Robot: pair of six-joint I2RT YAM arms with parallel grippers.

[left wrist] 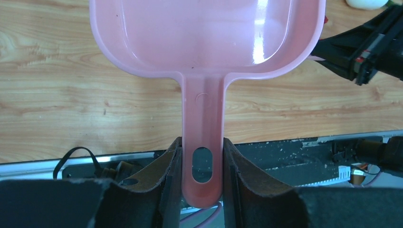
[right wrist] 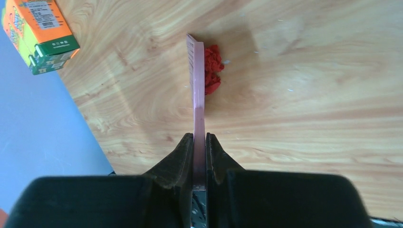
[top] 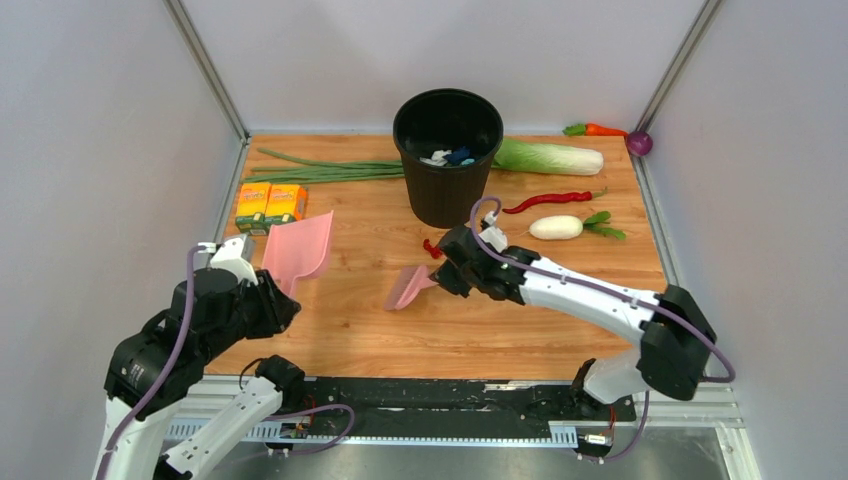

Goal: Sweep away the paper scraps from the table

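A small heap of bright red paper scraps (top: 431, 247) lies on the wooden table (top: 350, 330) in front of the black bin. In the right wrist view the scraps (right wrist: 212, 70) lie against the right face of a pink sweeper blade (right wrist: 198, 95), seen edge-on. My right gripper (top: 447, 275) (right wrist: 199, 141) is shut on that pink sweeper (top: 408, 288). My left gripper (top: 272, 300) (left wrist: 202, 147) is shut on the handle of a pink dustpan (top: 300, 248) (left wrist: 204, 38), which is held up in the air at the left, apart from the scraps. The pan looks empty.
The black bin (top: 447, 150) holds white and blue scraps. Around it lie green onions (top: 320, 170), a cabbage (top: 552, 156), a red chili (top: 550, 201), a white radish (top: 556, 227), a carrot (top: 603, 129) and a purple ball (top: 640, 143). Orange juice boxes (top: 270, 205) (right wrist: 38, 35) stand left.
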